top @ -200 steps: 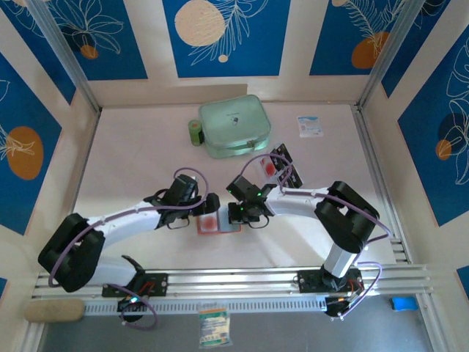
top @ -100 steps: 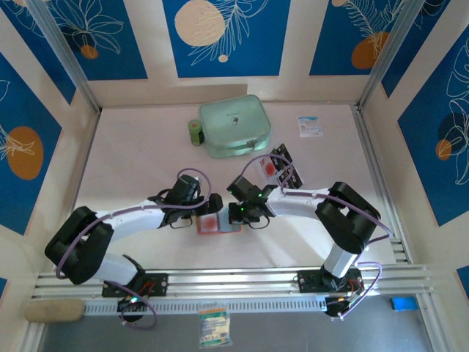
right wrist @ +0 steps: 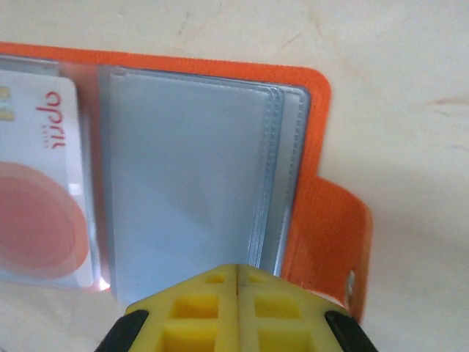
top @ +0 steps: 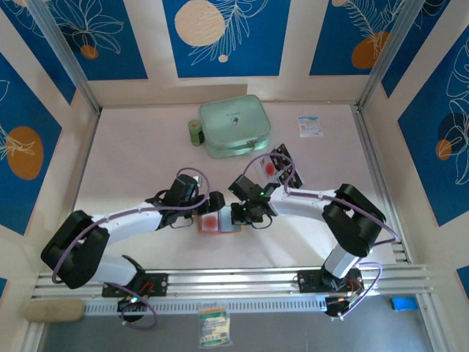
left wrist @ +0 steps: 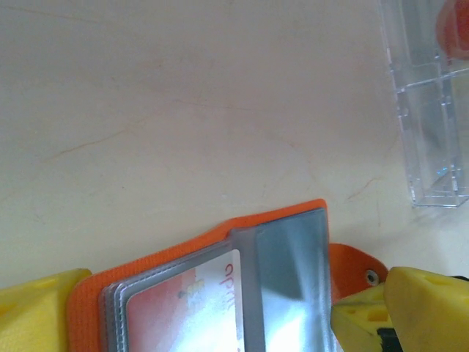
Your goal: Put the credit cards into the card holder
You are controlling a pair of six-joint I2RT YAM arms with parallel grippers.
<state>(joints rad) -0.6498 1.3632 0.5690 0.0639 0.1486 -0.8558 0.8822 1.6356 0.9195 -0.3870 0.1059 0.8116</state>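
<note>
The card holder (top: 218,224) lies open and flat on the table between both arms, orange with clear pockets (right wrist: 183,169). A white and red credit card (left wrist: 183,308) sits in its left pocket (right wrist: 40,183). My left gripper (left wrist: 212,319) is open, and its yellow fingers (left wrist: 40,312) straddle the holder's two ends. My right gripper (right wrist: 238,290) is almost shut, right over the holder's empty clear pockets. More credit cards (top: 278,167), white with red, stand in a clear rack (left wrist: 429,117) behind the right gripper (top: 240,214).
At the back of the table are a mint-green zip case (top: 234,126), a small green roll (top: 195,132) and a white-and-blue packet (top: 310,126). The holder's snap tab (right wrist: 330,235) sticks out to the right. A metal rail (top: 234,279) runs along the near edge.
The left arm's elbow has shifted a little. Both grippers stay at the card holder, which has not moved.
</note>
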